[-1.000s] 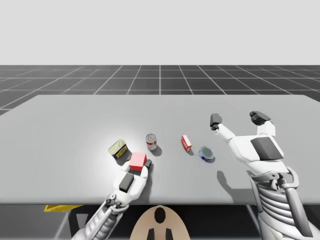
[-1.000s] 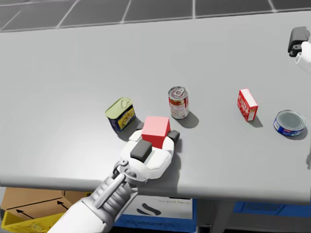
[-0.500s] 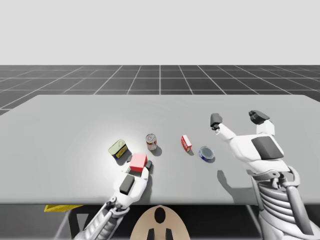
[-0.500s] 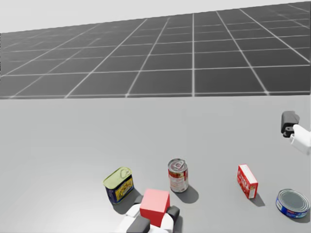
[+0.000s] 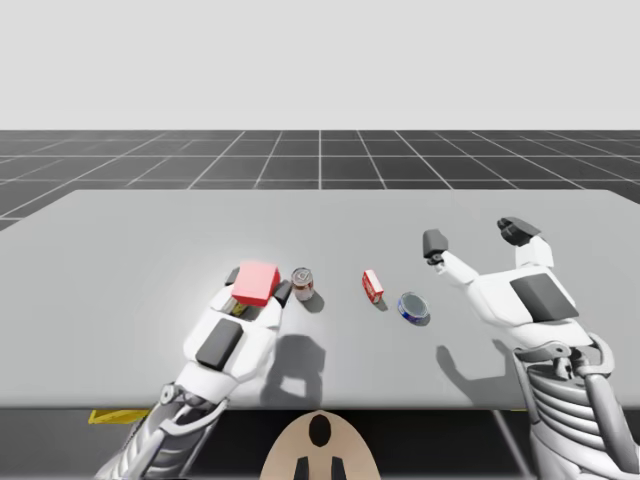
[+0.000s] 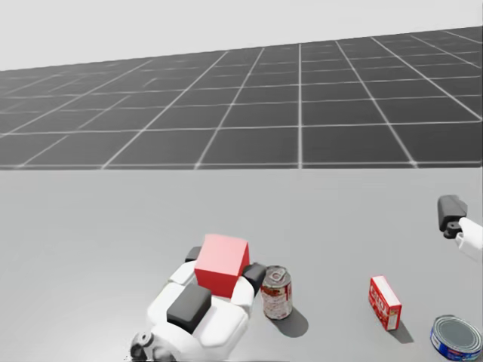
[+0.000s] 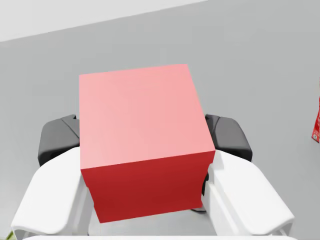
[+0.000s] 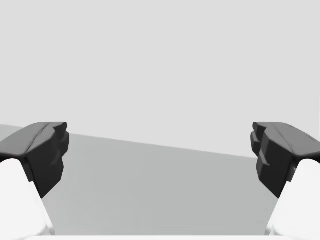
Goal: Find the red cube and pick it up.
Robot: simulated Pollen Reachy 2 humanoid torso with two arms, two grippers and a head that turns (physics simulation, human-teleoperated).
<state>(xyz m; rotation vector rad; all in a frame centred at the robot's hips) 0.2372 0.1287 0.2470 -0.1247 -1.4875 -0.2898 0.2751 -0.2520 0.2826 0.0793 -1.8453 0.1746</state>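
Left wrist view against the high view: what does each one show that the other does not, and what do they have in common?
The left wrist view gives the close look: dark fingers pressing two opposite sides of the red cube. The high view adds the table, a red-and-white can, the small red box whole, a flat blue can and my right gripper, open. Both share the red cube held in my left gripper.

On the desk (image 5: 130, 250) we have a row running toward 3 o'clock: the tall can (image 5: 302, 283), the small box (image 5: 372, 286) near it, then the flat can (image 5: 413, 307) at the box's 4 o'clock. The cube (image 5: 256, 283) sits clamped between both fingers of our left end effector (image 5: 258, 284), just at the tall can's 9 o'clock. Our right end effector (image 5: 476, 236) hangs at the flat can's 1 o'clock.
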